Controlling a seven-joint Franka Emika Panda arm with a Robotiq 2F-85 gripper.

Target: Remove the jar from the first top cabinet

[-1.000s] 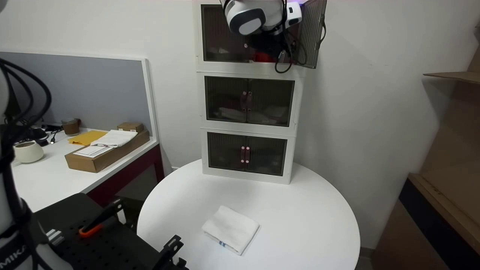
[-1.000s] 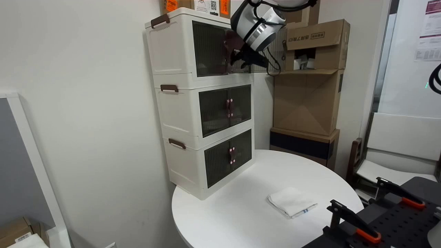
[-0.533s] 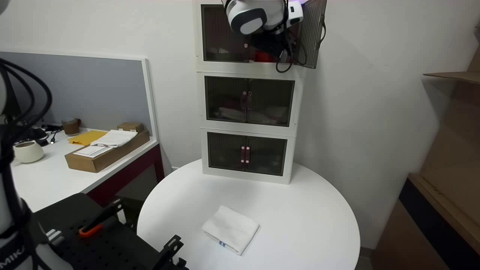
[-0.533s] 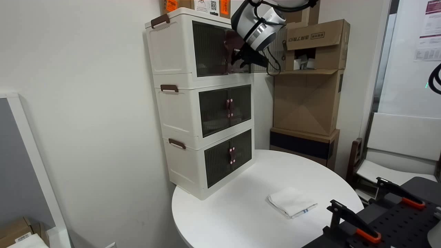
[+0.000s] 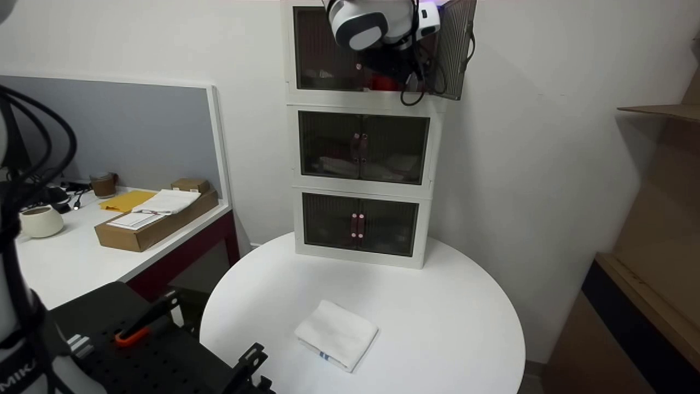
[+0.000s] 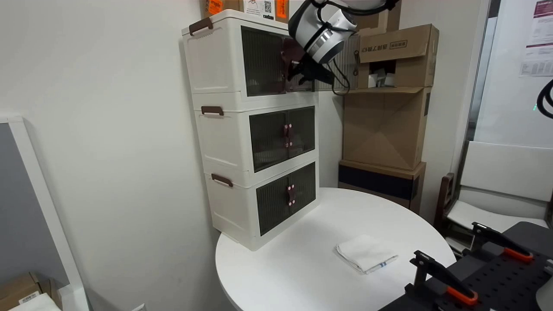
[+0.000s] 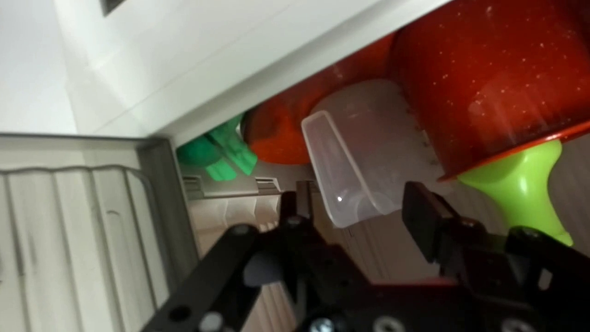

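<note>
The jar point(image 7: 368, 133) is a clear, see-through container inside the right side of the top cabinet point(image 5: 322, 97). It shows only in the wrist view; the exterior views do not show it clearly. The cabinet's right door point(image 5: 458, 49) stands open. My gripper point(image 7: 355, 198) is open at the cabinet opening, also seen in an exterior view point(image 6: 297, 74). In the wrist view the jar's near end shows between the fingertips, with gaps on both sides; I cannot tell how deep it sits between them.
A red speckled pot point(image 7: 498, 78) and a lime-green item point(image 7: 530, 189) are beside the jar. An orange item point(image 7: 276, 133) and green pieces point(image 7: 221, 150) lie beyond it. A folded white cloth point(image 5: 336, 335) lies on the round table point(image 5: 437, 328). Cardboard boxes point(image 6: 380, 125) stand near the door.
My arm and gripper have shifted very slightly to the left in both exterior views. The open door and the cabinets have not moved.
</note>
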